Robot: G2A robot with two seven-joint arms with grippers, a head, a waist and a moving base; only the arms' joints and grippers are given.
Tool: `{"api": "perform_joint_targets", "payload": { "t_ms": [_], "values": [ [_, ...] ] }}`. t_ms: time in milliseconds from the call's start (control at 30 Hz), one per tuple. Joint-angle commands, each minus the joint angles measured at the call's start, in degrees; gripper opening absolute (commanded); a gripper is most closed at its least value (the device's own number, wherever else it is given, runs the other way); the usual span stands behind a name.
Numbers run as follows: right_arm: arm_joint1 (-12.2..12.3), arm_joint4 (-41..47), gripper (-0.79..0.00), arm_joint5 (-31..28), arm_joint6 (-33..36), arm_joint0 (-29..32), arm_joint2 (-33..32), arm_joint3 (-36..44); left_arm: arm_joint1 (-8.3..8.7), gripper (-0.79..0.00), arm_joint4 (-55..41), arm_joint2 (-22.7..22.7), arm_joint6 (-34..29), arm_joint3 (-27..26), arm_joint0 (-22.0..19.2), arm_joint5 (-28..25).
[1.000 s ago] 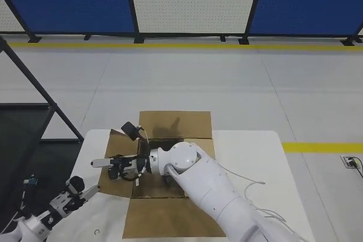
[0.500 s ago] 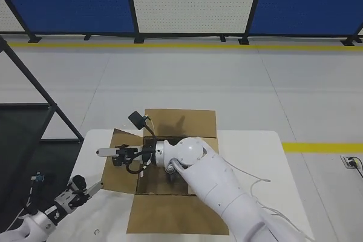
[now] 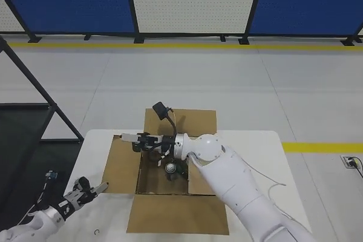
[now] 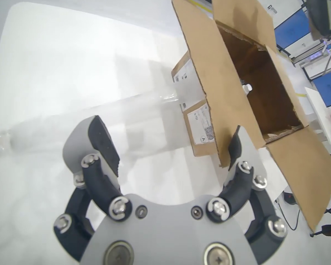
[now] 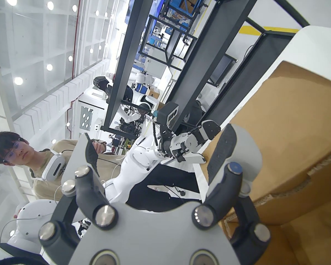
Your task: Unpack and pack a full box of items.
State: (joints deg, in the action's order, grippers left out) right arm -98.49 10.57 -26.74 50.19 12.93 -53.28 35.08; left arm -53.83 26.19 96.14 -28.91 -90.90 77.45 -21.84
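The left gripper (image 3: 92, 190) hovers over the table's (image 3: 260, 145) near-left corner, fingers spread and empty. The open cardboard box (image 3: 122, 172) sits mid-table with its flaps splayed, and what may be a small dark item (image 3: 170, 170) lies inside. The right gripper (image 3: 129, 137), jaws apart and holding nothing, hangs above the box's far-left corner.

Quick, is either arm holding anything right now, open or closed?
Left end effector: open, holding nothing.
Right end effector: open, holding nothing.
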Motion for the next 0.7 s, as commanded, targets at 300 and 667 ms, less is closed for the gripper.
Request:
{"api": "perform_joint_targets", "payload": {
  "t_ms": [300,667],
  "values": [
    [8.3,-13.4,0.000,16.2,-1.3,22.1,-14.2,36.9,-0.39,0.000,2.3,-4.8,-0.8,5.1,-5.2,0.2],
    [12.0,-20.8,0.000,30.9,-1.9,37.1,-24.9,58.0,-0.48,0.000,3.7,-5.8,-0.2,5.7,-6.5,0.3]
  ]
}}
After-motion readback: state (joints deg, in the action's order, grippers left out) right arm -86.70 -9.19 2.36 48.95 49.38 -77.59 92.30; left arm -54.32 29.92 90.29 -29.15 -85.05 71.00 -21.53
